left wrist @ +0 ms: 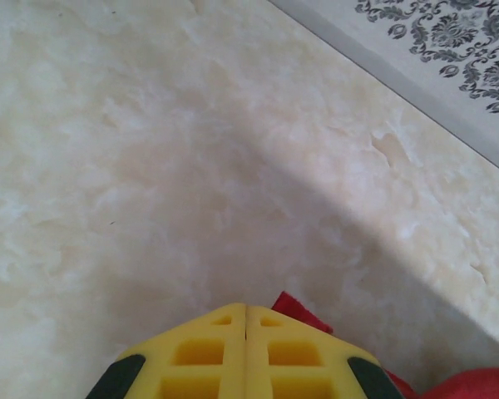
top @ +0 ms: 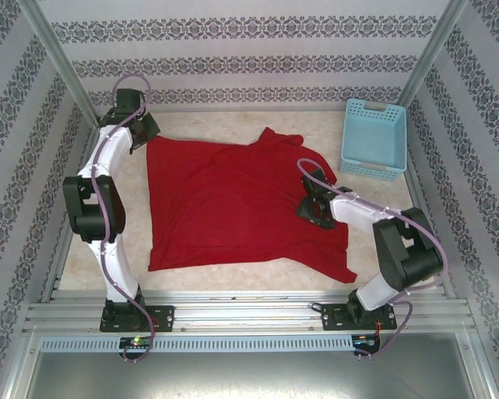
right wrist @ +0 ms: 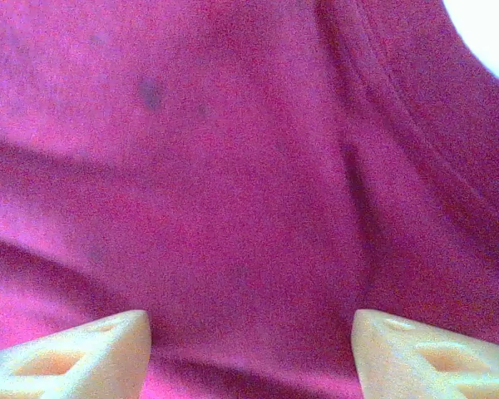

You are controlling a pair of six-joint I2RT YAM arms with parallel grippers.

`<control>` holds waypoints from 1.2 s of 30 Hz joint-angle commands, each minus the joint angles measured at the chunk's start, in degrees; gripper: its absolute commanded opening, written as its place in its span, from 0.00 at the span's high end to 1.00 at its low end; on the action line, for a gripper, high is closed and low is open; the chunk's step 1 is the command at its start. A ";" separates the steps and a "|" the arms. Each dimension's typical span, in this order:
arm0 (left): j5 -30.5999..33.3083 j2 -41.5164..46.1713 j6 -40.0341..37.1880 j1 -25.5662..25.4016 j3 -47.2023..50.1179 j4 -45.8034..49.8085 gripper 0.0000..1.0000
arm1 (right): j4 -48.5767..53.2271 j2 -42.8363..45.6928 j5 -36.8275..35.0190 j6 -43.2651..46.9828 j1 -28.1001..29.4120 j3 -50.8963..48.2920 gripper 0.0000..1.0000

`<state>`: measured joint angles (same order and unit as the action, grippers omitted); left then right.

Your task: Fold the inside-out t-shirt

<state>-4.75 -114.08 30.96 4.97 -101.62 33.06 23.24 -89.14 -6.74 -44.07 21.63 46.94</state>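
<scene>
Shirt [top: 233, 208]: red, spread mostly flat on the desk [top: 233, 281], left of the basket [top: 373, 169] and a bit nearer the arm bases. One bunched end lies near the basket's left wall. Basket is light blue, slotted, in the far right corner.

Left gripper [top: 144, 133]: well left of the basket, whole shirt between them. Left fingers [left wrist: 200, 353] are yellow, pressed flush together. Red cloth peeks out just beside the tips; can't tell if any is pinched.

Right gripper [top: 313, 208]: left of the basket, nearer the bases, over the shirt. Right fingers [right wrist: 83, 353] are wide apart, facing red cloth with a seam.

Desk is cream, marbled, matte, with a shadow band [left wrist: 333, 274] across it by the left gripper. Walls [top: 249, 50] are white with grey floral bands. Aluminium posts [top: 58, 58] stand at the corners, and a slotted rail [top: 249, 316] runs along the near edge.
</scene>
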 commanded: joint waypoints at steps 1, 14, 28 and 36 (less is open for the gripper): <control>-2.12 3.15 1.76 0.63 4.56 -2.69 1.00 | 3.32 4.28 -1.89 -1.34 2.35 -1.34 0.34; -7.86 17.93 7.64 -4.78 30.60 -12.80 1.00 | 8.46 -14.84 1.09 15.48 -6.23 37.48 0.34; -2.67 45.23 16.78 -15.75 66.96 -19.50 1.00 | 24.55 -52.58 4.26 19.68 -10.42 87.46 0.33; -2.88 47.68 15.71 -16.01 72.00 -19.29 1.00 | 30.02 -64.66 9.36 20.43 -11.02 104.87 0.34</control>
<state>-8.71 -67.20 45.95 -10.52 -30.30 15.81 48.29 -150.69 -0.51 -24.97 11.33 146.82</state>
